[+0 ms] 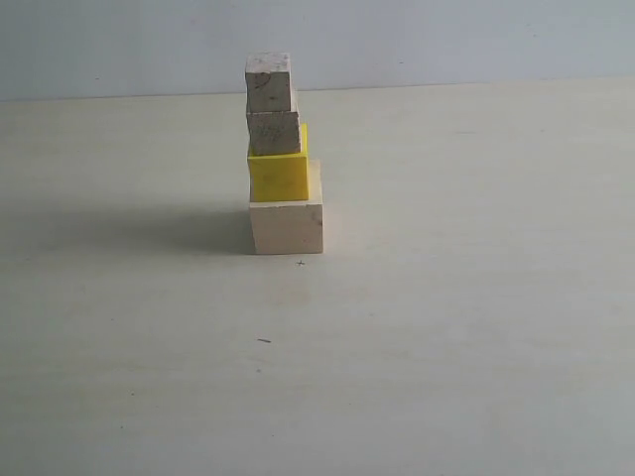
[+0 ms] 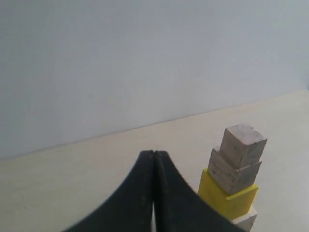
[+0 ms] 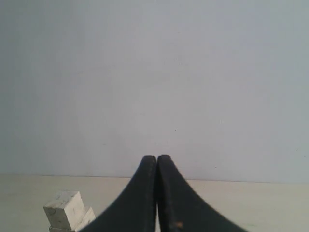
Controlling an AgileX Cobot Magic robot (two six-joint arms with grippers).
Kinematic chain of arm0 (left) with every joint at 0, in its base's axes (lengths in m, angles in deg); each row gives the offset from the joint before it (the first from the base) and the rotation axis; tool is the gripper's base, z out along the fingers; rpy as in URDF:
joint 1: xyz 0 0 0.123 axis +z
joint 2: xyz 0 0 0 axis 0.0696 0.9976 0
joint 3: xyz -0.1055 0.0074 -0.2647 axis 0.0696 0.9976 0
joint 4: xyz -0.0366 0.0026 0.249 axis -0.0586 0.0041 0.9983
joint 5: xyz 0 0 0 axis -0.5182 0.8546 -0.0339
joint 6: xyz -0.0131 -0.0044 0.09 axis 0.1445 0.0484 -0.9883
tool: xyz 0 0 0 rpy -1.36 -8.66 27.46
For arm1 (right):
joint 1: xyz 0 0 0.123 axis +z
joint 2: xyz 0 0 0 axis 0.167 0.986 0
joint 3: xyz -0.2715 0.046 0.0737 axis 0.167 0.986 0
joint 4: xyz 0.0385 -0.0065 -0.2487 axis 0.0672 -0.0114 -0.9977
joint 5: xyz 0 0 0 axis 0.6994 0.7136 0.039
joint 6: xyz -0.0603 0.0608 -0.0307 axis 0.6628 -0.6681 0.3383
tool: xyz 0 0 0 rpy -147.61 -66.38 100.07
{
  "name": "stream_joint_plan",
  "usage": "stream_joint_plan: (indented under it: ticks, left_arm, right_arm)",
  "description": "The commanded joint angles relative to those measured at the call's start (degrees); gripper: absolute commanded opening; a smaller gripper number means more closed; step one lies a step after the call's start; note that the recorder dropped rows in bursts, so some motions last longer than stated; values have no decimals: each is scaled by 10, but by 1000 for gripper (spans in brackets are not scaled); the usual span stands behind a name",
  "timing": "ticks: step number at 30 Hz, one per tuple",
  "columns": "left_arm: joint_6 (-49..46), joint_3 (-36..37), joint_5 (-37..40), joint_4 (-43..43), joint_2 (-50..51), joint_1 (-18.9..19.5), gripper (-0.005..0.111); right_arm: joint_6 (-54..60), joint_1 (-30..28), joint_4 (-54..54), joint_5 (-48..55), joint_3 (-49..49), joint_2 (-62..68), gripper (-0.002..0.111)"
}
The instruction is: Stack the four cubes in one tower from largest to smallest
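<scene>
Well, both of my pincers are empty. My left pincer (image 2: 153,159) has its two black fingers pressed flat together with nothing between them. My right pincer (image 3: 157,162) is closed the same way, gripping nothing. Neither touches the tower (image 1: 283,154), which stands apart from both on the pale table (image 1: 446,347). The largest cube (image 1: 287,227), pale wood, rests on the table as the base. Directly on it sits the yellow cube (image 1: 278,177), on that the third cube (image 1: 273,132) of grainy wood, and at the very top the smallest cube (image 1: 269,81). In the exterior view the three upper cubes line up with the largest cube's left face, leaving small steps toward its right side. Behind the largest cube the table ends at a plain wall (image 1: 446,40).
</scene>
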Motion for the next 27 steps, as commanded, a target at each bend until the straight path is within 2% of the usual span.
stream_joint_plan:
  ticks: [1, 5, 9, 13, 17, 22, 24, 27]
  left_arm:
    - [-23, 1, -10, 3, -59, -4, 0]
    - [-25, 1, -32, 13, -134, -4, 0]
    - [-24, 1, -91, 26, -230, -4, 0]
    - [-24, 1, -191, 34, -298, -4, 0]
    - [-24, 7, -282, 16, -320, -4, 0]
    - [-20, 47, -324, -34, -323, -4, 0]
    - [18, 70, -317, -11, -331, -4, 0]
    - [141, 119, -303, 89, -354, -4, 0]
  right_arm:
    - [7, -2, -4, -3, 3, -2, 0]
    - [7, -2, -4, -4, 3, -2, 0]
    - [7, -2, -4, -4, 3, -2, 0]
    - [7, -2, -4, -4, 3, -2, 0]
    - [7, -2, -4, -4, 3, -2, 0]
    - [7, -2, -4, -4, 3, -2, 0]
    - [7, -2, -4, -4, 3, -2, 0]
    - [7, -2, -4, -4, 3, -2, 0]
